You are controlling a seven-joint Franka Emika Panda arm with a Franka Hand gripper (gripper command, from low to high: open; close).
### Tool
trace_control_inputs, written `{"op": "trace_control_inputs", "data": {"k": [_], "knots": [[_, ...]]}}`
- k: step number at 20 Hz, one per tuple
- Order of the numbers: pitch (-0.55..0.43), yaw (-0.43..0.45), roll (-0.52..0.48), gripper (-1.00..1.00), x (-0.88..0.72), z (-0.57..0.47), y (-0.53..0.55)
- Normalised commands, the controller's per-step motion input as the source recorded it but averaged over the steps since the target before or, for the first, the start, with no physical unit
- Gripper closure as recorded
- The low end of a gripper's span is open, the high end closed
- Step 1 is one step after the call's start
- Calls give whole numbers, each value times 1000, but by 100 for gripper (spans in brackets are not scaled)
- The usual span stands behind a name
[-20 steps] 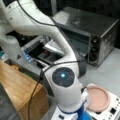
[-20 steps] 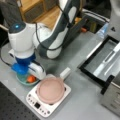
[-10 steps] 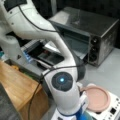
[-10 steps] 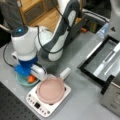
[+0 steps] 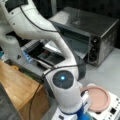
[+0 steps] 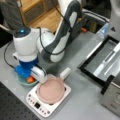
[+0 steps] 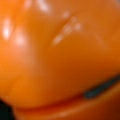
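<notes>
Just one orange object (image 6: 30, 79) under tool (image 6: 26, 75)

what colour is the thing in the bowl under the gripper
Orange: the object in the teal bowl under the gripper, best seen filling the wrist view.

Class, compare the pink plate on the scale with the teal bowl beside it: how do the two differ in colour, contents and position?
The pink plate rests on the white scale and looks empty; the teal bowl sits on the grey table and holds an orange object. The plate is in open view, while the bowl lies mostly hidden under the hand. Both look round, and they sit side by side.
</notes>
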Motion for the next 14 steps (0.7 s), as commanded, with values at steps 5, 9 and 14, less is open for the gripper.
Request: {"op": "trace_control_inputs", "data": {"k": [5, 9, 14], "knots": [[-21, -76, 59, 100, 68, -125, 73], [60, -59, 21, 100, -10, 176, 19], [121, -31, -25, 100, -100, 435, 1]]}}
